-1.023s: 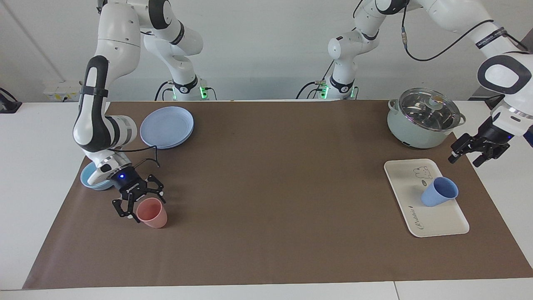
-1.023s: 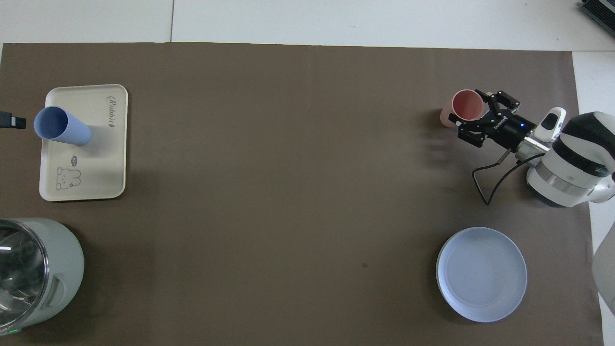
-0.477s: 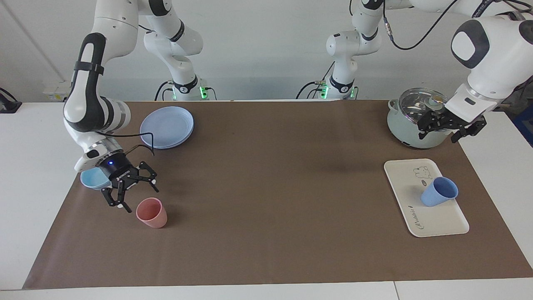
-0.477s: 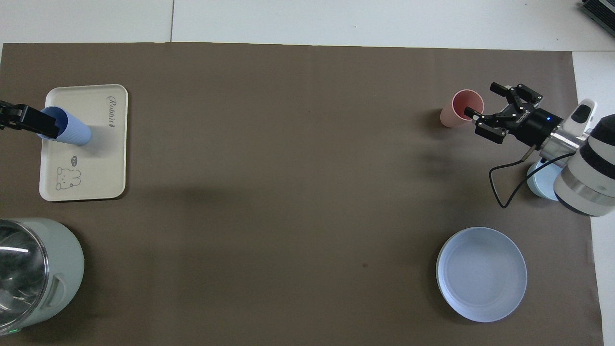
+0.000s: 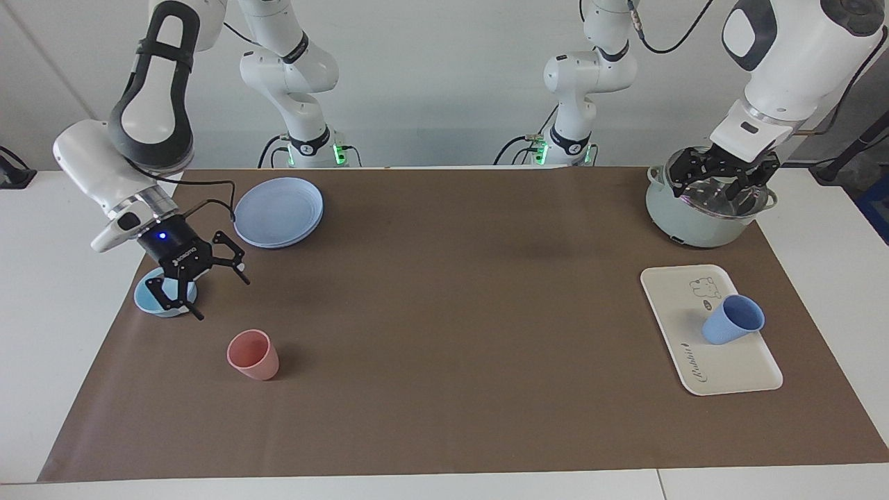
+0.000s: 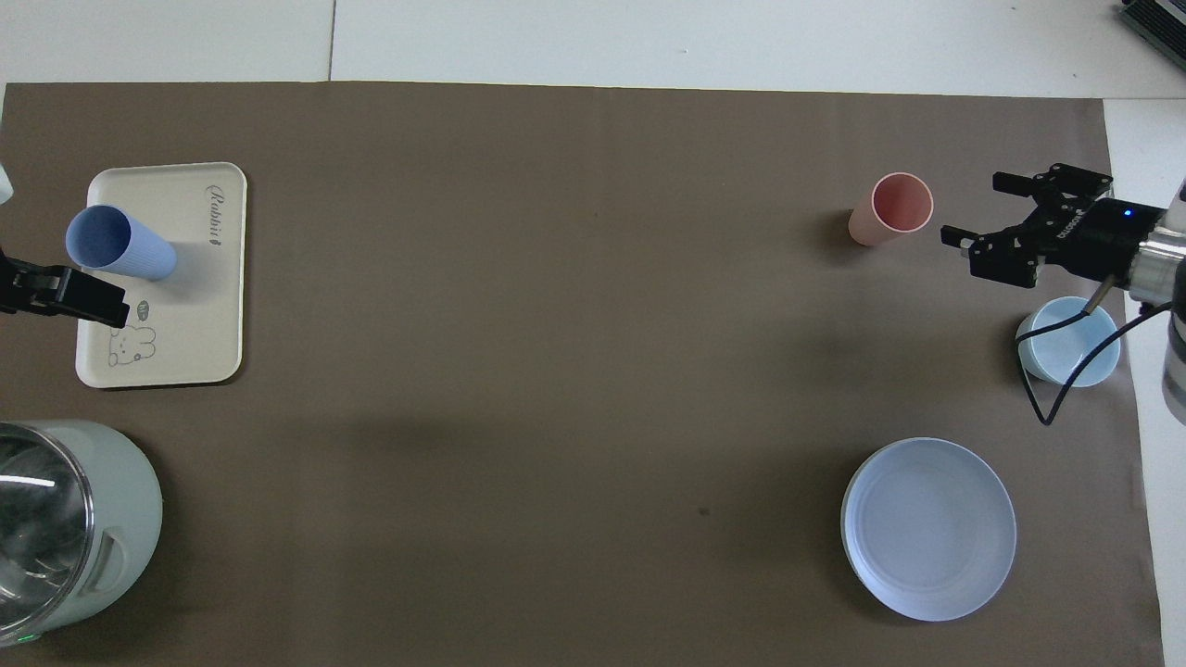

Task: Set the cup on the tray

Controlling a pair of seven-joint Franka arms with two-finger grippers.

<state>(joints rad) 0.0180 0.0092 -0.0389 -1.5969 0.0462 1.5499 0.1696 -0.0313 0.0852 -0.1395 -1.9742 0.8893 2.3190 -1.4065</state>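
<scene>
The blue cup [image 5: 732, 319] is sitting upright on the tray [image 5: 736, 371], w/ the tray lying toward the left arm's end of the tabletop [image 5: 444, 326]. Nothing is touching the cup.

The left claw [image 5: 722, 182] is hanging over the tray, fingers spread, gripping nothing. The pot is standing nearer the robots than the tray, just beside it. The right claw [image 5: 201, 295] is hovering w/ fingers spread & empty, farther from the robots than the small light-blue bowl [image 5: 151, 300]. The pink cup [image 5: 253, 354] is standing upright, farther from the robots than the bowl, apart from the claw. The round blue plate [image 5: 278, 212] is lying nearer the robots than the bowl.

Brown paper is covering the white tabletop; a pale wall is running along the robots' end, green lights glowing at both arm bases.

The facing view is showing both arms in part & the left claw in front of the pot lid. The overhead view is cutting the left claw to a dark tip at the frame edge by the tray [image 6: 213, 352], & showing the pot [image 6: 120, 500] only in part, but giving the bowl [image 6: 1066, 357] clear of the right claw [image 6: 1010, 208].
</scene>
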